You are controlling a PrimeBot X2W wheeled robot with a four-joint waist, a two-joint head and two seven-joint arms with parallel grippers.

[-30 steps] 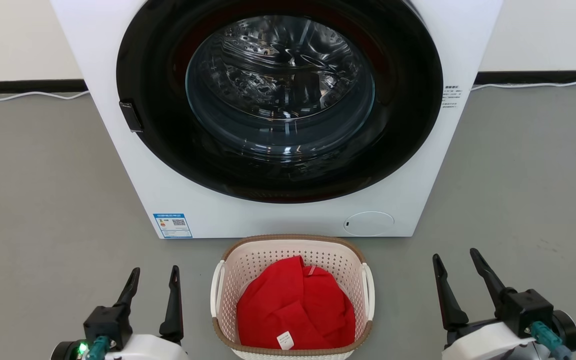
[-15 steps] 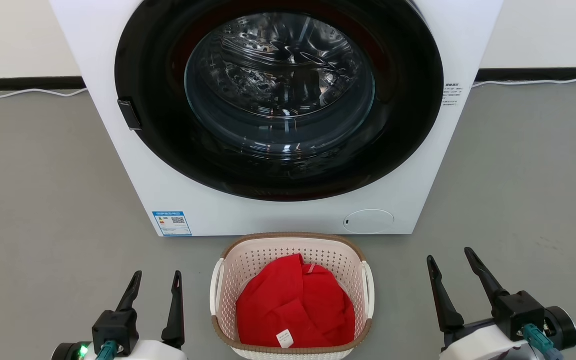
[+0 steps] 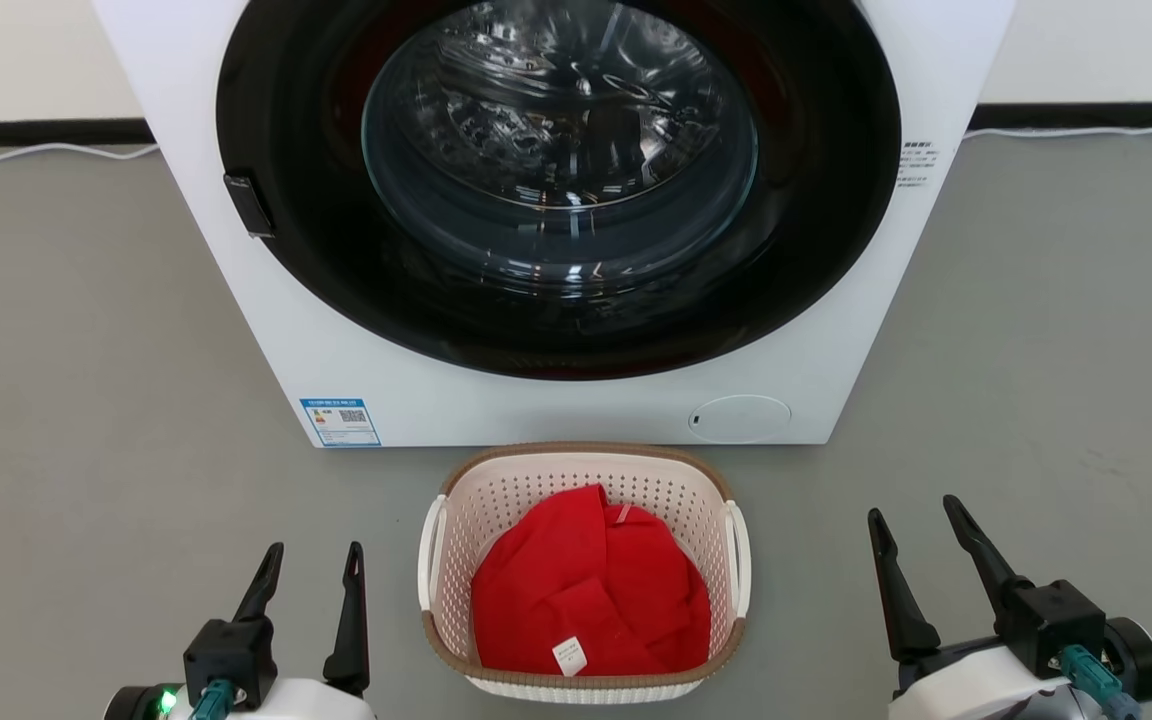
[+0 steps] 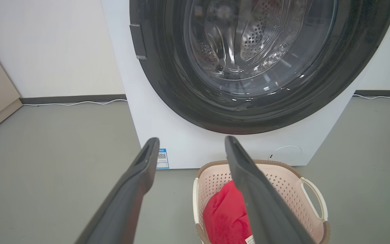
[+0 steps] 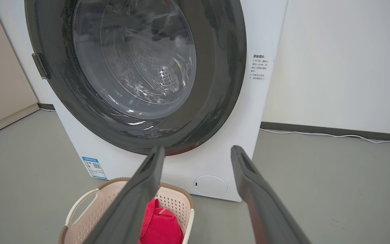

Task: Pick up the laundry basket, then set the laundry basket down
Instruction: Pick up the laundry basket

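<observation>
laundry basket (image 3: 526, 505) on the floor (image 3: 86, 420), ungripped: risks ahead of the lift

sits on grey floor just in front of the white washing machine (image 3: 386, 400), between the two grippers, touching neither. left gripper (image 3: 315, 548) and right gripper (image 3: 913, 506) both have fingers spread apart, holding nothing, each off to its own side of the basket. pale pink-cream plastic, perforated walls, brown woven-look rim (image 3: 586, 449), a white loop handle (image 3: 428, 555) on each short side; red garment (image 3: 586, 600) with a white tag (image 3: 568, 655) piled inside. likely troubles: handles lie close against the walls, so a finger could miss the loop or slide off; a lift from one side alone would tilt it and could tip the garment out; light plastic may skid into the washer if nudged.
</observation>
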